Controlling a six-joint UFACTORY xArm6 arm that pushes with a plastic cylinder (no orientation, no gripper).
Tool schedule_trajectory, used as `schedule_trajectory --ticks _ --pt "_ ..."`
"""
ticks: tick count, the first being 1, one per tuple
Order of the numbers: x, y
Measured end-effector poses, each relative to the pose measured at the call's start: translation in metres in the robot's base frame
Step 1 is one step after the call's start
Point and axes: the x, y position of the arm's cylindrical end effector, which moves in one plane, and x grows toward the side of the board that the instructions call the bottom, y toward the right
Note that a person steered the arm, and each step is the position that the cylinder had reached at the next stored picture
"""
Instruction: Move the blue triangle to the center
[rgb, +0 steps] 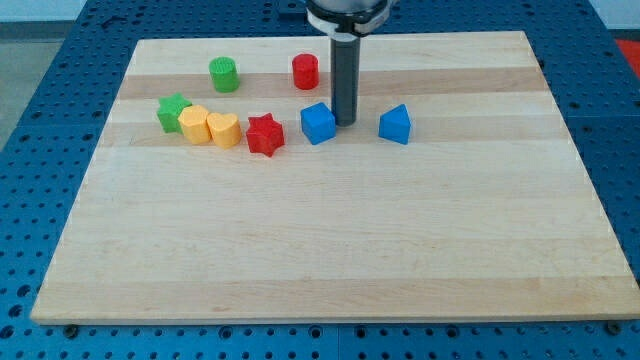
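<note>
My tip (345, 122) (a bare rod tool, nothing gripped) rests beside the blue cube (318, 123), with the blue triangle (395, 124) apart at 3 o'clock, so careless sweeping risks dragging the cube along the tabletop (330, 250).

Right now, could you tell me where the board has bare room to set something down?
Everything below the block row is bare, so is the right edge past the blue triangle. Crowded: my tip beside the blue cube, red star, yellow blocks.

Blue cube (318, 123) blocks tip's (345, 122) left (touching); right twd blue triangle (395, 124) open.
</note>
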Motion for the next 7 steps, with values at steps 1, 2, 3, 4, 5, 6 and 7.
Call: schedule_trajectory --ticks 1,2,3,4,5,6,7 --pt "0.003 -0.020" --pt "0.003 -0.034" --pt "0.003 -0.031" --pt "0.004 -0.001" --pt "0.014 0.017" --pt "0.032 0.017" --pt "0.047 0.034"
